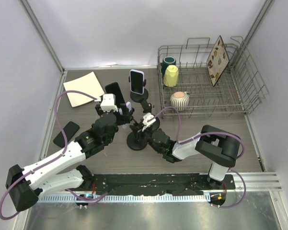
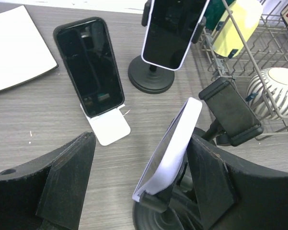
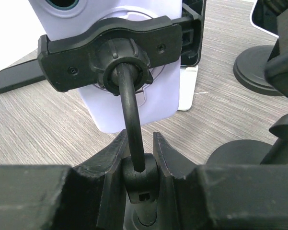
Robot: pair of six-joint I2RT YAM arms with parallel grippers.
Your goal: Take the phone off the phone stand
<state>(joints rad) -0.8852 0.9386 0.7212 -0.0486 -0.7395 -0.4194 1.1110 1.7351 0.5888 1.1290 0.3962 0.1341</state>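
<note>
A lavender-white phone (image 2: 175, 143) stands tilted in the clamp of a black phone stand (image 1: 136, 142). My left gripper (image 2: 139, 184) is open and straddles the phone; the left finger (image 2: 67, 182) is well clear of it, and the right finger (image 2: 211, 177) is close against its back. In the right wrist view the phone's back (image 3: 129, 103) sits in the black clamp (image 3: 115, 52). My right gripper (image 3: 138, 165) is shut on the stand's stem joint below the clamp. In the top view the two grippers, left (image 1: 124, 111) and right (image 1: 144, 125), meet over the stand.
A second stand holds a dark-screened phone (image 2: 172, 28). A black phone (image 2: 88, 67) leans on a white stand. An empty black clamp (image 2: 230, 112) stands at the right. A black phone (image 1: 66, 134) lies flat at the left, a white board (image 1: 84, 88) beyond it. A wire dish rack (image 1: 249, 81) holds cups.
</note>
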